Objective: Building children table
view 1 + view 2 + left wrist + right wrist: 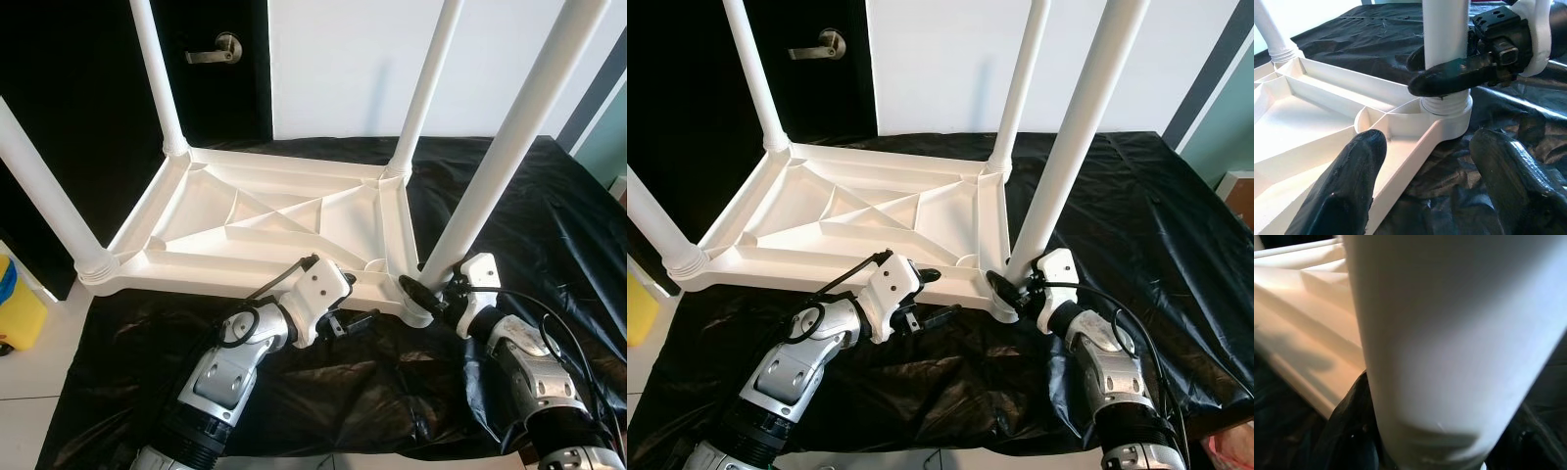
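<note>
A white plastic children's table point(255, 220) lies upside down on a black sheet, with its legs pointing up. My right gripper point(431, 294) is shut on the near right leg point(500, 157) just above its socket at the table's corner. That leg point(1449, 333) shows up close in the right wrist view, with a black finger on either side. My left gripper point(1430, 147) is open and straddles the table's near rim point(1405, 147) beside that corner. One of the right gripper's fingers point(1449, 78) wraps the leg's base in the left wrist view.
The black plastic sheet point(549, 225) covers the work surface under the table. A black door with a lever handle point(227, 47) stands behind at the left. A yellow container point(18, 304) sits on the floor at the far left.
</note>
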Tool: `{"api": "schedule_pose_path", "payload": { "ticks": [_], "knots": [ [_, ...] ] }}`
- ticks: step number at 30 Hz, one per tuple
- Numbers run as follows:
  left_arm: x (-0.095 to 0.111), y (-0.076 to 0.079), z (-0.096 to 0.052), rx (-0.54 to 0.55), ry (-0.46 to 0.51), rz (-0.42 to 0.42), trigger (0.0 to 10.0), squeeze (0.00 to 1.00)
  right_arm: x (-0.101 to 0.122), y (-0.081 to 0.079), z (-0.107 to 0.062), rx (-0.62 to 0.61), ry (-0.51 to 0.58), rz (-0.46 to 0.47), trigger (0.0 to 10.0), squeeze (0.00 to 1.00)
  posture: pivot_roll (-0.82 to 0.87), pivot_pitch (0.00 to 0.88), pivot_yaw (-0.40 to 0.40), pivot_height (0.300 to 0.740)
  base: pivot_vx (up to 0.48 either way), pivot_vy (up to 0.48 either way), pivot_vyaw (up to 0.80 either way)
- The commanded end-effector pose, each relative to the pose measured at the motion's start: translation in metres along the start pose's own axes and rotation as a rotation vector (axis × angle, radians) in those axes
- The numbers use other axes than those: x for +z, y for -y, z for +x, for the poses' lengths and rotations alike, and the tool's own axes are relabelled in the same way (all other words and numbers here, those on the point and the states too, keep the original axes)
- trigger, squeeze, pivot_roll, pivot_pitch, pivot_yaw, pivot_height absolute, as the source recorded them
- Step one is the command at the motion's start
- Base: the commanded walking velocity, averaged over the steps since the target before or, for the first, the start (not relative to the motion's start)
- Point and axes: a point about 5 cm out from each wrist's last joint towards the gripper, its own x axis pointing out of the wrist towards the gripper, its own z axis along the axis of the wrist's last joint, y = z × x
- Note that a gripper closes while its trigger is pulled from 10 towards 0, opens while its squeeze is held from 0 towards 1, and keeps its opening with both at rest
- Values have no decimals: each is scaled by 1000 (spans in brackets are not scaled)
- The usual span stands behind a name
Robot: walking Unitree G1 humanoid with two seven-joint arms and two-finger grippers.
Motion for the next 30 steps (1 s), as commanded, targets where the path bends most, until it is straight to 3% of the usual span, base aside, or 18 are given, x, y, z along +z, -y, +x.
{"api": "schedule_pose_path", "payload": {
  "ticks": [1, 12, 18, 24, 30],
  "knots": [
    [-3, 0, 2, 55, -16, 7, 10000, 0, -16, 3, -8, -101, -95, -38, 10000, 0, -6, 0, -42, 740, 0, 0, 0],
    [-5, 1, 1, 61, -29, 15, 10000, 0, -25, -16, -7, -371, -97, 58, 10000, 0, -9, 0, -33, 740, 0, 0, 0],
    [-5, 0, 2, 66, -32, 18, 10000, 0, -24, -24, -6, -455, -90, 87, 10000, 0, -8, 0, -35, 740, 0, 0, 0],
    [-5, 0, 3, 77, -37, 21, 10000, 0, -20, -44, -1, -595, -72, 130, 10000, 0, -5, 0, -45, 740, 0, 0, 0],
    [-5, -2, 5, 84, -40, 18, 10000, 0, -15, -56, 3, -614, -51, 154, 10000, 0, -6, 0, -48, 740, 0, 0, 0]
  ]
}}
